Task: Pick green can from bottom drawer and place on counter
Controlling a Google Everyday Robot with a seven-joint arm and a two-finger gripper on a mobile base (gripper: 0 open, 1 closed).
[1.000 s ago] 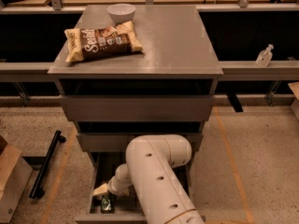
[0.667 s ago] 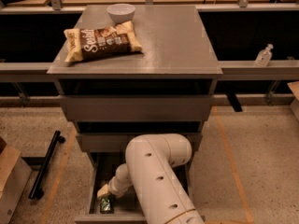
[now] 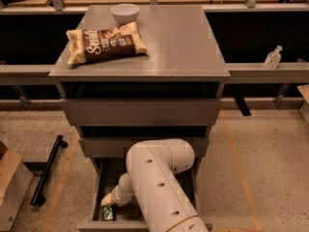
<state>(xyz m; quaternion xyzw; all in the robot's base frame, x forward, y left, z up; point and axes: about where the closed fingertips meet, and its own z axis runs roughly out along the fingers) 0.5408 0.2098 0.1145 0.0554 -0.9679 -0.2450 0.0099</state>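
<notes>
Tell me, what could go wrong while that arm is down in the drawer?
1. The gripper has closed on the can, which is tucked into the drawer's front left corner. With so little room there, the can might get knocked against the side on the way out.
2. The arm fills much of the opening, so lifting out could bump the drawer front above.
3. A bag and a bowl occupy the counter's left side, and a careless placement could hit them.
</notes>
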